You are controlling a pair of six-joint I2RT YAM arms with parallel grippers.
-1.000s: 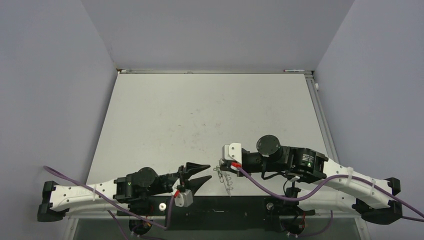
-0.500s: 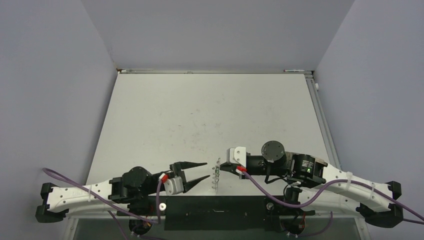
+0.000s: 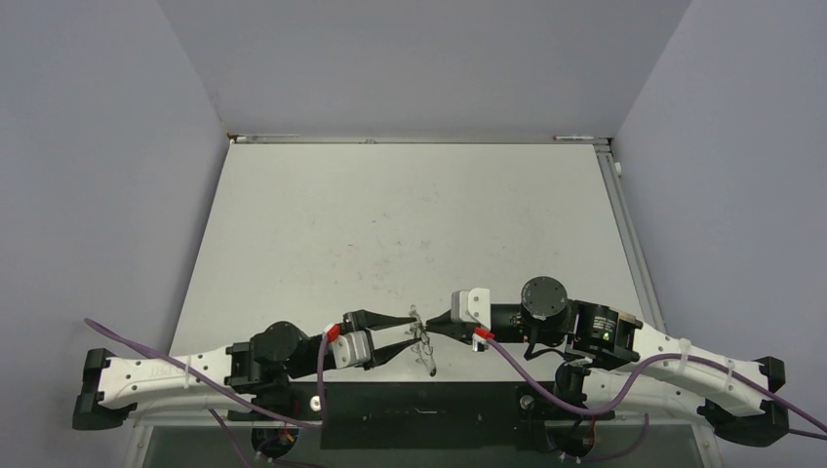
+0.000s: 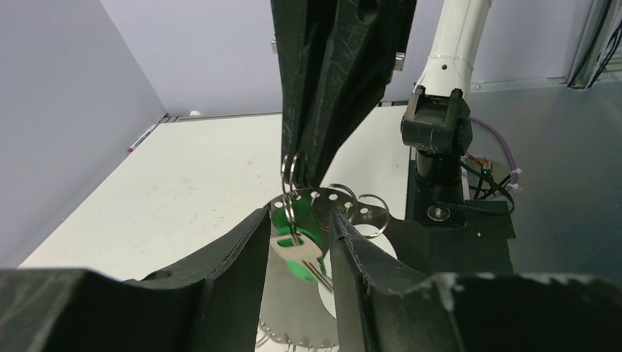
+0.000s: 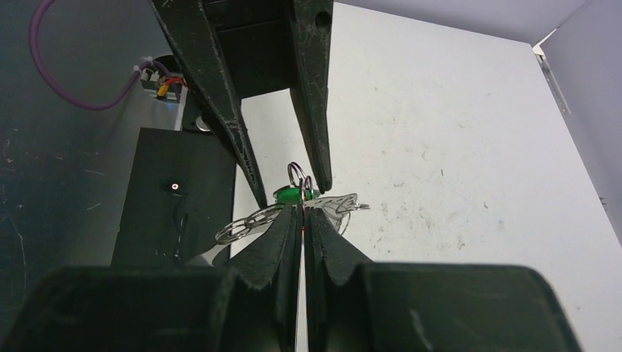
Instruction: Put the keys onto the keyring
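Note:
The keyring (image 4: 293,301) is a flat grey metal plate with tiny wire loops on its rim. It hangs high above the table's near edge, and my right gripper (image 3: 430,327) is shut on its upper rim. In the left wrist view that gripper (image 4: 297,174) comes down from above. The keys show as a silver key in front of a green-headed one (image 4: 306,257), dangling from a wire loop against the plate. My left gripper (image 4: 301,215) is open, its fingers (image 4: 220,271) on either side of the keys and plate. In the right wrist view the green key (image 5: 292,193) sits just beyond the right gripper (image 5: 302,204).
The white tabletop (image 3: 410,214) stretches away behind both arms, with grey walls on three sides. A black base plate (image 3: 429,402) with the arm mounts lies along the near edge, right under the keyring. Purple cables (image 3: 527,366) trail from both wrists.
My left gripper has risen a little, and its fingers straddle the keys and keyring. The right gripper has kept the keyring almost in place.

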